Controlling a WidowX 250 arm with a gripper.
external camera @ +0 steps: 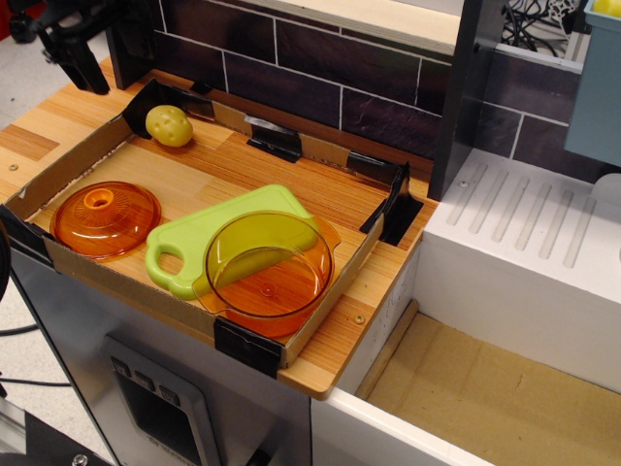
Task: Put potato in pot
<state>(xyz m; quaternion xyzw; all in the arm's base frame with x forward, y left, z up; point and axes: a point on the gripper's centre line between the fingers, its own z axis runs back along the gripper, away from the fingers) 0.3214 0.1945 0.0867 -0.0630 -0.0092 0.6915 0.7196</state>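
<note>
The pale-yellow potato (170, 125) lies in the far left corner of the shallow cardboard tray (68, 167). The transparent amber pot (267, 273) stands upright and empty at the tray's near right corner, partly on a light-green cutting board (215, 233). My black gripper (105, 60) is raised at the top left edge of the view, above and to the left of the potato, apart from it. Its fingers (83, 72) stand wide apart and hold nothing. Its upper part is cut off by the frame.
An orange domed lid with a knob (105, 218) lies at the tray's near left. A dark tiled wall (320, 83) runs behind the tray. A white drainboard (529, 228) and a dark post (466, 87) stand to the right.
</note>
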